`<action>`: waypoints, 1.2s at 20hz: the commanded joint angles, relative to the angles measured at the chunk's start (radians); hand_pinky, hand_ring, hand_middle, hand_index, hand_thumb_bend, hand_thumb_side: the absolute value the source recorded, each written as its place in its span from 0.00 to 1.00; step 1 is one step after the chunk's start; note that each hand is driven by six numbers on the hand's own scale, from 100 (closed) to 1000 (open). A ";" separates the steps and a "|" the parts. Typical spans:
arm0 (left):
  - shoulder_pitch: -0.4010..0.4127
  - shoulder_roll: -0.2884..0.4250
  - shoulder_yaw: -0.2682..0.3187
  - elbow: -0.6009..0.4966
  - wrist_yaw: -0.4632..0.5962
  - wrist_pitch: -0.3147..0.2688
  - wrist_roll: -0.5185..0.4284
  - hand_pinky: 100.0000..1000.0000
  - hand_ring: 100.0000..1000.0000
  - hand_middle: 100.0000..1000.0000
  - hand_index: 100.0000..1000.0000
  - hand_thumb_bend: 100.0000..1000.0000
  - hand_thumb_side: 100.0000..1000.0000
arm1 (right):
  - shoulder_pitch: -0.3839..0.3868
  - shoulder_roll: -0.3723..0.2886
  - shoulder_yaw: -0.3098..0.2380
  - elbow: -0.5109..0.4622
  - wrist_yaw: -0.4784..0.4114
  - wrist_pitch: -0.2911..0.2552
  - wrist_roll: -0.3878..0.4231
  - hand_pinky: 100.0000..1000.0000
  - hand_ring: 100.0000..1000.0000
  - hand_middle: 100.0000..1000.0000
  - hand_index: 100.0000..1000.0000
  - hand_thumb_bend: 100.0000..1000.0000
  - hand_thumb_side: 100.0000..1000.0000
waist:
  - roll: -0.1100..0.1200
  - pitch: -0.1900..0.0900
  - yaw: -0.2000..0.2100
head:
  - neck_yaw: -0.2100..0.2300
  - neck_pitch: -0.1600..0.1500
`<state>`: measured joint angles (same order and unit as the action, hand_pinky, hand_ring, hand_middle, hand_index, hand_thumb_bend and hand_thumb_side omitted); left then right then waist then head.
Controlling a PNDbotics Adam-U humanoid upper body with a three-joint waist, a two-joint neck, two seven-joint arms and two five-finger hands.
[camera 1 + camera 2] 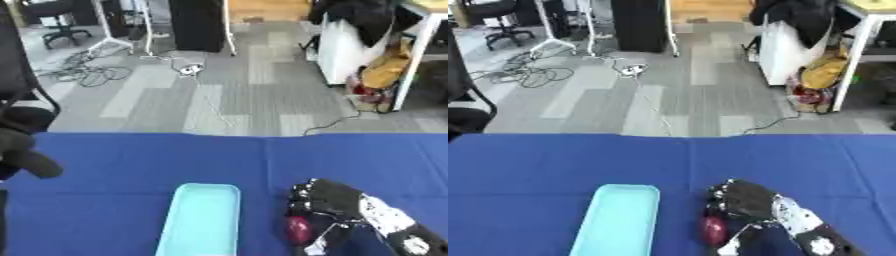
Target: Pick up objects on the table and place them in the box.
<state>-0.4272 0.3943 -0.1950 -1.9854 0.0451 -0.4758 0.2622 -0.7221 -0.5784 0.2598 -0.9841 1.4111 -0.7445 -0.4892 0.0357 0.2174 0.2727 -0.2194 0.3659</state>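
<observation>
A dark red rounded object sits low on the blue table, right of the light blue box. My right hand comes in from the lower right and arches over the red object, with its fingers curled round the object's top and its thumb below. The object looks held in that grasp, just beside the box's right rim. My left hand shows at the left edge as a dark blurred shape, well away from the box.
The blue cloth covers the whole table, with its far edge across the middle of the view. Beyond it lie grey floor, cables, an office chair and a white table leg.
</observation>
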 commanded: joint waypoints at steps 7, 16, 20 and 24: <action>-0.004 0.015 0.003 -0.015 0.000 -0.002 -0.011 0.38 0.42 0.56 0.70 0.37 0.78 | 0.024 -0.007 0.026 -0.008 -0.131 -0.163 -0.158 0.00 0.00 0.00 0.23 0.31 0.79 | 0.004 -0.015 -0.005 | 0.003 -0.001; 0.007 0.023 0.003 -0.015 -0.002 0.000 -0.014 0.38 0.42 0.56 0.70 0.37 0.78 | 0.034 -0.026 0.036 -0.084 -0.439 -0.163 0.120 0.00 0.00 0.00 0.23 0.12 0.66 | 0.000 -0.025 -0.014 | 0.010 0.003; 0.011 0.025 0.002 -0.015 -0.002 0.001 -0.015 0.38 0.42 0.56 0.70 0.37 0.78 | 0.018 -0.049 0.023 -0.148 -0.612 -0.163 0.268 0.00 0.00 0.00 0.22 0.06 0.65 | 0.000 -0.028 -0.018 | 0.014 0.005; 0.013 0.026 0.002 -0.015 -0.001 0.001 -0.016 0.38 0.42 0.56 0.70 0.37 0.78 | 0.001 -0.065 0.008 -0.200 -0.776 -0.163 0.398 0.00 0.00 0.00 0.21 0.05 0.64 | -0.001 -0.030 -0.019 | 0.015 0.005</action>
<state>-0.4086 0.3962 -0.1950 -1.9854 0.0450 -0.4717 0.2492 -0.7004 -0.6129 0.2818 -1.1514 0.6872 -0.9040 -0.1253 0.0357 0.2071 0.2543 -0.2108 0.3734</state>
